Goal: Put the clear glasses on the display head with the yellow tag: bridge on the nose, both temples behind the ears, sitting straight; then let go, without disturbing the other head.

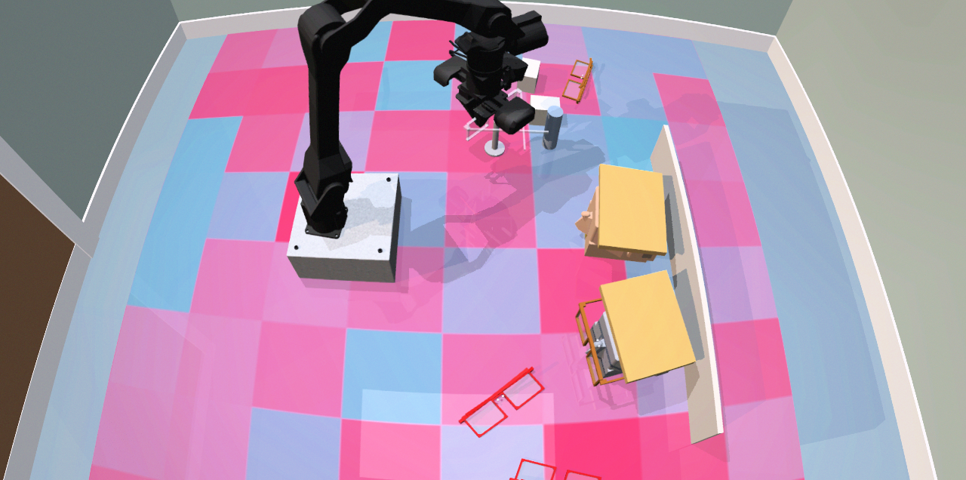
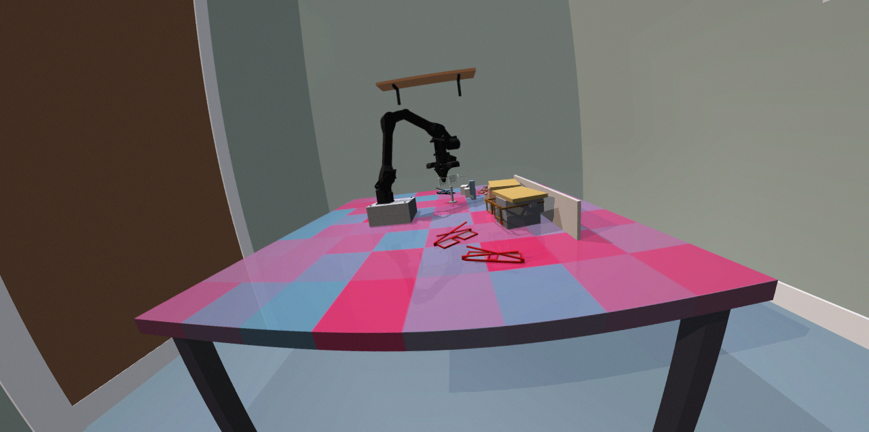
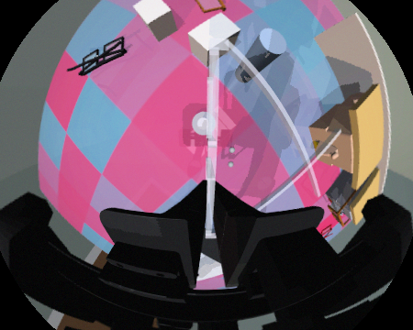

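My gripper is shut on the clear glasses. It holds them in the air by the front frame, at the far part of the table. In the wrist view their temples stretch right, toward the heads' side, and cross in the picture. The tan display head stands under a yellow board; a small yellow tag shows on it in the wrist view. The grey head beside it wears orange-brown glasses. The glasses are well away from both heads.
A post with a round base is below the glasses. A blue-grey cylinder and white blocks are close by. A panel stands behind the heads. Black glasses, brown glasses and red glasses lie around.
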